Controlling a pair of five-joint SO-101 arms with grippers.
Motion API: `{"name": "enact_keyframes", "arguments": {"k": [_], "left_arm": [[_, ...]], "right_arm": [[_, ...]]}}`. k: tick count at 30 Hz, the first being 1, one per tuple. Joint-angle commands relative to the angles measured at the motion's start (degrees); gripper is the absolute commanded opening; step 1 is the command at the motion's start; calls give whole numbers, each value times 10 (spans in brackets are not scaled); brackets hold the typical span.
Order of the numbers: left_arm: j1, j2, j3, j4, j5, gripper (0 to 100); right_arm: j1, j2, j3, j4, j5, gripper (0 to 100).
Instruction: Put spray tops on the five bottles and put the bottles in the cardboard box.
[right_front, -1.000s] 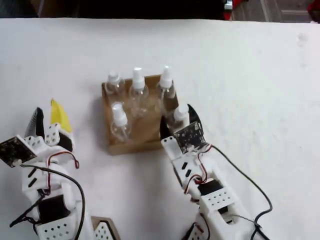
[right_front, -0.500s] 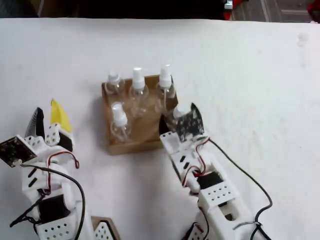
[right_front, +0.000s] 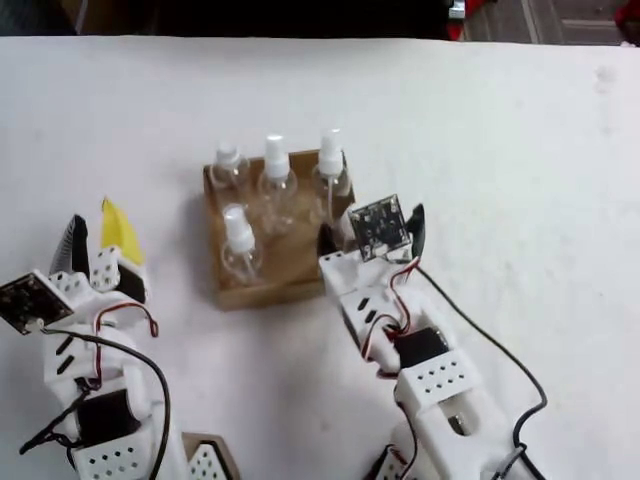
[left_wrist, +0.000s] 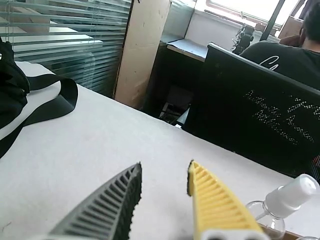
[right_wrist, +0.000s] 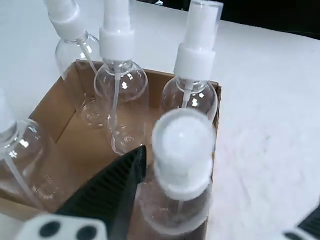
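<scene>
- Left gripper (right_front: 93, 218): sits at the table's (right_front: 500, 130) near left, well apart from the box. Its fingers (left_wrist: 215, 205) are parted by a moderate gap, with nothing held or touched.
- Box (right_front: 265, 292): four bottles (right_front: 276, 178) stand upright inside, three along the far wall and one at the near left. All are clear, with white spray tops fitted.
- Fifth bottle (right_wrist: 182, 150): upright in the box's near right corner, spray top on.
- Right gripper (right_front: 370, 225): over that corner, fingers (right_wrist: 107, 195) spread wide to either side of the fifth bottle, not clamping it. The black finger is just beside it; contact cannot be confirmed.
- Change: a second ago the right fingers sat closer around this bottle. They have since spread, and the wrist has moved over it. The left arm is unchanged.
</scene>
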Motion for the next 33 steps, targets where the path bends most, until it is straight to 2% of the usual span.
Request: {"name": "enact_keyframes", "arguments": {"k": [1,6,15,22,29,31,33], "left_arm": [[5,-7,-5,-14,3,153],[5,-7,-5,-14,3,153],[5,-7,-5,-14,3,153],[5,-7,-5,-14,3,153],[5,-7,-5,-13,3,151],[5,-7,-5,-14,3,151],[5,-7,-5,-14,3,151]], "right_arm": [[-5,-7,-69,65,-8,476],[-5,-7,-131,163,-32,476],[-9,-22,-160,191,-47,476],[-9,-146,-233,352,-76,476],[-3,-199,-297,434,-76,475],[7,-199,-309,451,-76,455],[44,-199,-324,457,-80,376]]}}
